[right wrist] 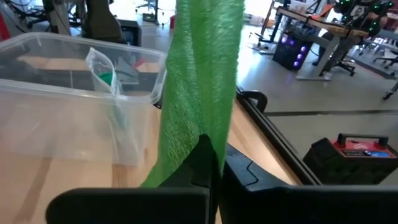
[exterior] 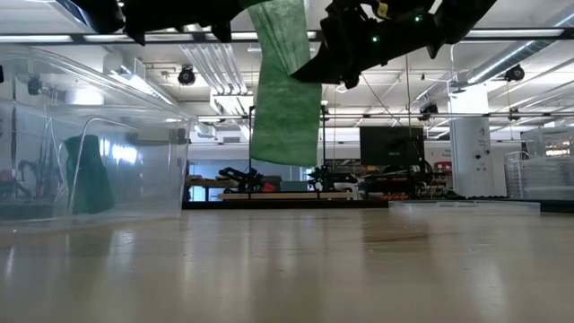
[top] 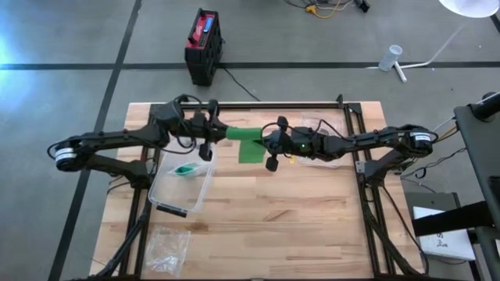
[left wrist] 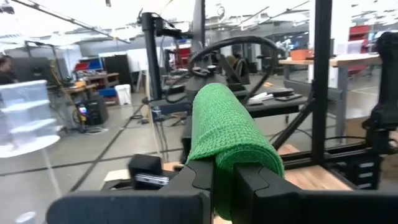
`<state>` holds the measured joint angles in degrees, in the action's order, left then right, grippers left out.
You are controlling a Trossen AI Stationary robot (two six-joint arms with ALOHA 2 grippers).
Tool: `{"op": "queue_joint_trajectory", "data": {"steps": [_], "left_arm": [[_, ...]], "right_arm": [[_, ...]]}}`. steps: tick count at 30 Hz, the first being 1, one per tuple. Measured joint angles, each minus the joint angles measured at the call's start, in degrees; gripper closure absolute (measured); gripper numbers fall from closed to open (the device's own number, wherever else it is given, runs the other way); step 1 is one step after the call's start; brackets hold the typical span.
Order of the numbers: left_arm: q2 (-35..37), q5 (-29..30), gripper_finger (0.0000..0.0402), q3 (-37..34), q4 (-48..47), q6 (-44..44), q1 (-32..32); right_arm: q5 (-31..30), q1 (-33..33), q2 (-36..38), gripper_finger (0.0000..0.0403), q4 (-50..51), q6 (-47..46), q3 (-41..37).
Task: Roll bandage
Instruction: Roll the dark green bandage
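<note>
While it's stretched above the table (top: 312,226), the green bandage (top: 248,140) is pinched tight by left gripper (top: 212,133) and right gripper (top: 264,143).

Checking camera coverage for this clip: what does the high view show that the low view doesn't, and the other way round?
Only the high view shows both arms whole, the left gripper and right gripper shut on the green bandage stretched between them, an empty plastic bag at the table's near edge, and a red-and-black case on the floor.

Only the low view shows the bandage's loose end hanging clear above the tabletop, and the room behind.

Both show the bandage and the clear plastic bin with something green inside.
</note>
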<state>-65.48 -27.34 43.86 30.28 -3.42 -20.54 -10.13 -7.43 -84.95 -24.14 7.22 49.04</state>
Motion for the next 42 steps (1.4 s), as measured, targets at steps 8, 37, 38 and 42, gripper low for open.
{"op": "queue_joint_trajectory", "data": {"steps": [8,37,38,42], "left_arm": [[0.7,0.4,0.0393,0.3,-1.4,-1.2,-0.5],[0.5,10.4,0.0393,0.3,0.2,-25.8,-0.6],[0.5,10.4,0.0393,0.3,0.3,-27.4,-0.6],[0.5,10.4,0.0393,0.3,0.5,-33.7,-0.6]], "right_arm": [[0.0,0.7,0.0,0.0403,-0.8,0.1,0.0],[4.6,3.8,0.5,0.0403,-10.8,-7.9,0.3],[4.6,3.8,0.5,0.0403,-11.1,-8.6,0.3],[4.8,3.7,0.5,0.0403,-11.3,-11.7,0.3]]}}
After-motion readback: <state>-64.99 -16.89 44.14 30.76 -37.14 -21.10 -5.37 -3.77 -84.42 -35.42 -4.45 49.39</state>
